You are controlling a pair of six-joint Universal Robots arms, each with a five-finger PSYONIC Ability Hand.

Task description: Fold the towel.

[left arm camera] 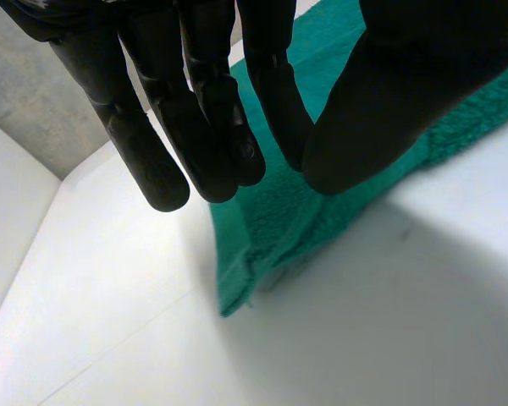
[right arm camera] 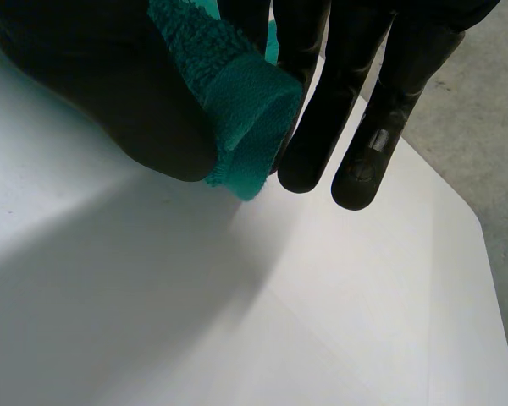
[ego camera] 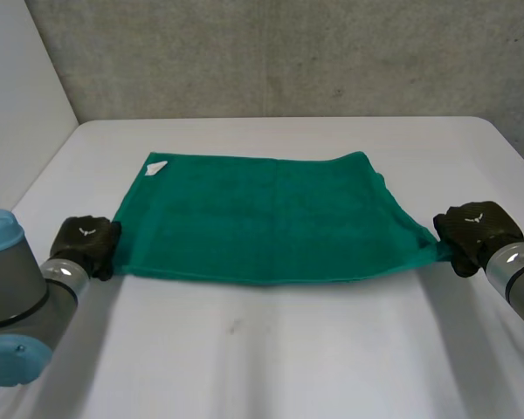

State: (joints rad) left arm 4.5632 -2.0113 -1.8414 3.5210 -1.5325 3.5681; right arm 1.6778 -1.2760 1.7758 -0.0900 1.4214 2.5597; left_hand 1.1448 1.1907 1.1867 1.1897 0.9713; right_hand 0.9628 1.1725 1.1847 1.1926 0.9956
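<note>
L robot hand (ego camera: 86, 244) pinches near-left corner of green towel (ego camera: 262, 218), R robot hand (ego camera: 472, 231) pinches its near-right corner, on white counter (ego camera: 271, 349).

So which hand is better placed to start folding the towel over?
The right hand: it pinches the towel's near corner, lifted off the table. The left hand pinches the other near corner, which is raised only a little.

Head camera looks down from behind; close wrist cameras share the towel (ego camera: 271, 218).
</note>
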